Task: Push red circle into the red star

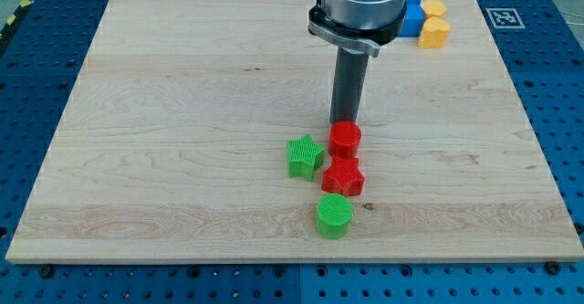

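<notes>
My tip (344, 123) is standing just behind the red circle (345, 139), on the side of the counter's far edge, and it seems to be touching the circle or almost touching it. There is no pincer on this arm, only the dark rod, so nothing is being clenched or released; the rod is only pushing.

The red circle is lying a little right of the middle of the counter (164, 112), nearer to the near edge than to the far edge. Directly on its near side the red star (343, 176) is lying, and the two red blocks are looking as if they are touching already, or are separated by a very thin gap that I cannot be sure about. I am judging that the tip is placed on the far side because the push must go toward the near edge, straight to the star.

The green star (305, 155) is sitting just beside the red pair, toward the left edge. The green circle (335, 215) is resting just on the near side of the red star, so a strong push could be moving it too.

In the far right corner the blue blocks (413, 10) and the yellow blocks (434, 26) are waiting well apart from the work.
</notes>
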Tool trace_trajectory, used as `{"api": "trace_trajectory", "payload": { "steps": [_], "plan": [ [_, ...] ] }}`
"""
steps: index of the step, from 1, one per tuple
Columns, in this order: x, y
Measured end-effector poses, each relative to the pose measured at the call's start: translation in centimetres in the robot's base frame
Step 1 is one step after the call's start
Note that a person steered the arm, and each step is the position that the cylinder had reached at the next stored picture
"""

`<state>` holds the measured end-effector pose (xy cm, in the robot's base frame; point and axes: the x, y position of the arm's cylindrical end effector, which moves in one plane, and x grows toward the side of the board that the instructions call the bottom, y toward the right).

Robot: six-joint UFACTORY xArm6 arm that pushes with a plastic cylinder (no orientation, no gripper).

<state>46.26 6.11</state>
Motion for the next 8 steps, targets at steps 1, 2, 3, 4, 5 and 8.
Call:
{"api": "trace_trajectory", "payload": {
  "steps": [1, 2, 3, 4, 5, 8],
  "plan": [
    [1.9, 1.3],
    [-0.1, 1.3],
    [-0.5, 1.3],
    [-0.5, 1.2],
    [0.8, 0.6],
    [3.7, -3.3]
  ]
}}
